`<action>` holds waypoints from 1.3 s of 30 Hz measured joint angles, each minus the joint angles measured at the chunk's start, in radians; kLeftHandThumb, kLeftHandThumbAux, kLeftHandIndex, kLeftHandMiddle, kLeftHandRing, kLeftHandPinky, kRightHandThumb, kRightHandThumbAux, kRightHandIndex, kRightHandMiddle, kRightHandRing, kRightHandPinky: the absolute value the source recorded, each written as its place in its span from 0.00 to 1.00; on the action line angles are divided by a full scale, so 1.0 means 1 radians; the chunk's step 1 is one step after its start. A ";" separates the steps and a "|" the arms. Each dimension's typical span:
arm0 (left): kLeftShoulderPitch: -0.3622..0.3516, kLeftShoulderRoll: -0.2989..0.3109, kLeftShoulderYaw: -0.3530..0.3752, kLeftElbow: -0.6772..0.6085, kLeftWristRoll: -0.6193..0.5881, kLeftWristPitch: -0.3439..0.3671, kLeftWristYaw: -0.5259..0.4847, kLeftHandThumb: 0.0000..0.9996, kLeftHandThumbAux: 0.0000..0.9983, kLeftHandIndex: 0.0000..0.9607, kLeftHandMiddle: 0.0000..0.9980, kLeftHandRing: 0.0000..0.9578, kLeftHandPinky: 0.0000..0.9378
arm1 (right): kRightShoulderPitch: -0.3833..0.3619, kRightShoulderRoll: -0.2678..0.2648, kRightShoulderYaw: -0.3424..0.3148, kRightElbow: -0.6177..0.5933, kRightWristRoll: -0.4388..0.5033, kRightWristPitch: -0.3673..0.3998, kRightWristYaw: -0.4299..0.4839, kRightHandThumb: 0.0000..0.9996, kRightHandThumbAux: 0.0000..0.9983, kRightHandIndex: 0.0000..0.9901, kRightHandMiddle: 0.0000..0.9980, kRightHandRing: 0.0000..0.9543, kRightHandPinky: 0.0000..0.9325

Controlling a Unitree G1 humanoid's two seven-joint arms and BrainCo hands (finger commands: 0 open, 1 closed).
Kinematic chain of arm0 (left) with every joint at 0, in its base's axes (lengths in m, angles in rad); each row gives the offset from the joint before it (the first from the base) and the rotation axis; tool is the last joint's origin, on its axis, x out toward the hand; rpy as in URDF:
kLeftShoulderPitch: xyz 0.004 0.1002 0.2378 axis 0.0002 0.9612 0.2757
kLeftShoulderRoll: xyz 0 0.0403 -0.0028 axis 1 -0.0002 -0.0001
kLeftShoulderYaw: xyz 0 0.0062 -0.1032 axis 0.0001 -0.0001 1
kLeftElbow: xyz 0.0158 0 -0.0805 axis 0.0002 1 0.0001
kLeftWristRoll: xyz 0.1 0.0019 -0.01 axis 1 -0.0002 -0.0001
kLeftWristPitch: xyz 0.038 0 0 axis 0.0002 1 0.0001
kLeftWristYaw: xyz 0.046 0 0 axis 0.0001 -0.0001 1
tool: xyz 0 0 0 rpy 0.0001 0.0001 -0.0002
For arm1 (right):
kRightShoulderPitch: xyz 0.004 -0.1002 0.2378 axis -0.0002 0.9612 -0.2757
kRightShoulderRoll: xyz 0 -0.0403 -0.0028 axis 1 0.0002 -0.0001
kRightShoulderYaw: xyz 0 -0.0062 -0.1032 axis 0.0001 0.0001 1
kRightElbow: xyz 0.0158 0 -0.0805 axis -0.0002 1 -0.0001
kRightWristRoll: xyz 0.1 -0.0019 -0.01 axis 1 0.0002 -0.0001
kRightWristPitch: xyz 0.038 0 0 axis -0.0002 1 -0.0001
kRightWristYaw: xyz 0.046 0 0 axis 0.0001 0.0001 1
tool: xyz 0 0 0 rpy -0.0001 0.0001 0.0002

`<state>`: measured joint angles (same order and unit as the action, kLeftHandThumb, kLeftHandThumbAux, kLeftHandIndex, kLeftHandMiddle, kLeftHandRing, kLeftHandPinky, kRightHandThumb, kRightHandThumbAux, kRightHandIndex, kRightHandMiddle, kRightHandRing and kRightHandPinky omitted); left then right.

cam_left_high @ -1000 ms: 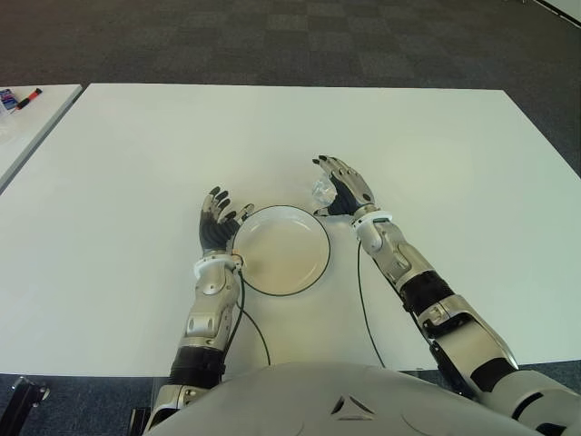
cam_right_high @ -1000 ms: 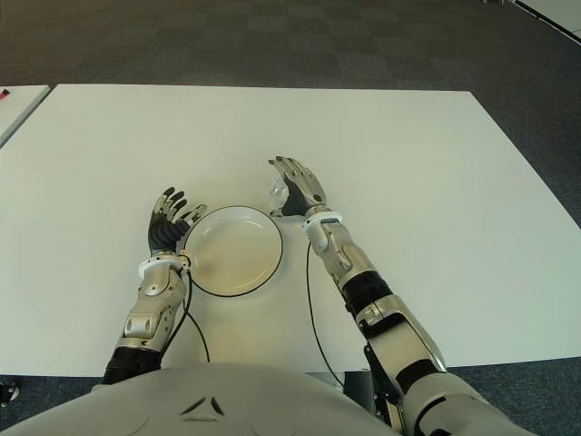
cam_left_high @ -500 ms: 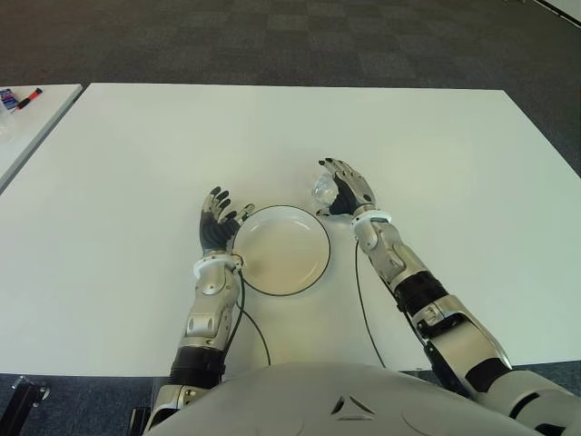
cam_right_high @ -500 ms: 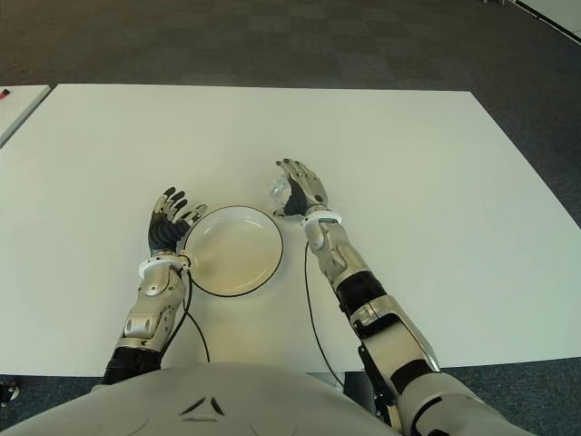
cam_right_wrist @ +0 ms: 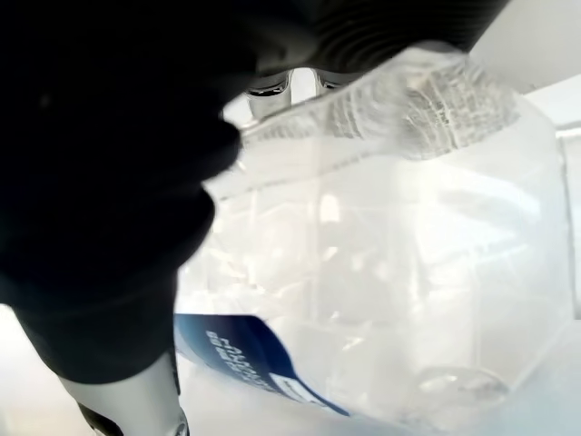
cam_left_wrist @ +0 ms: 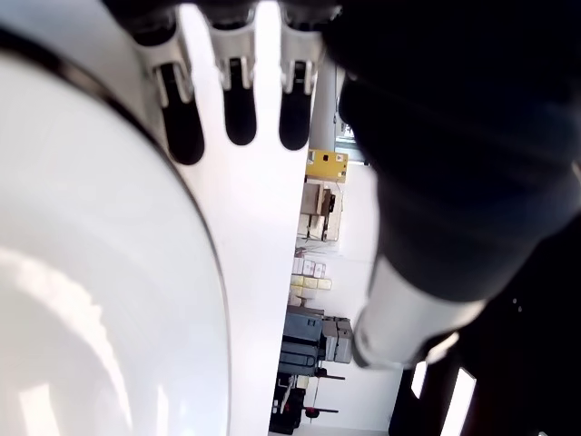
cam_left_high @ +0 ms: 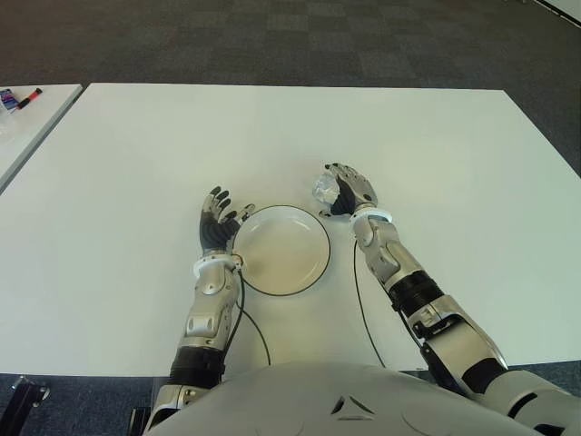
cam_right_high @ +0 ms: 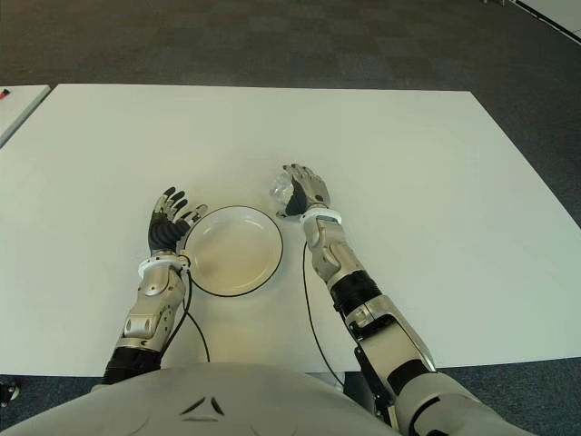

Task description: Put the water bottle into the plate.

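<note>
Clear water bottle (cam_right_wrist: 381,272) with blue label; white, dark-rimmed plate (cam_left_high: 311,277)

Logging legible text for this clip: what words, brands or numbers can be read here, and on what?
None can be read.
Water bottle, at the right hand: blue label with white lettering, too blurred to read.
Small items on the side table: print too small to read.
Plate and table: no text.

The place looked like an office or a lab room. A large white table (cam_left_high: 436,145) stood on dark grey carpet tiles (cam_left_high: 272,36), and another white table (cam_left_high: 27,118) with markers (cam_left_high: 27,94) stood beside it.
</note>
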<state>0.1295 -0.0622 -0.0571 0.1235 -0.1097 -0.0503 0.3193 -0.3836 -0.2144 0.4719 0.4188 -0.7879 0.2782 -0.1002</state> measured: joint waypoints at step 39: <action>0.000 0.000 0.000 0.000 0.000 0.000 -0.001 0.06 0.90 0.15 0.18 0.17 0.21 | 0.000 0.010 0.016 -0.078 -0.007 0.078 0.083 1.00 0.84 0.00 0.00 0.00 0.00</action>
<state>0.1294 -0.0622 -0.0570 0.1234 -0.1096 -0.0505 0.3187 -0.3839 -0.2041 0.4879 0.3412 -0.7954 0.3565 -0.0171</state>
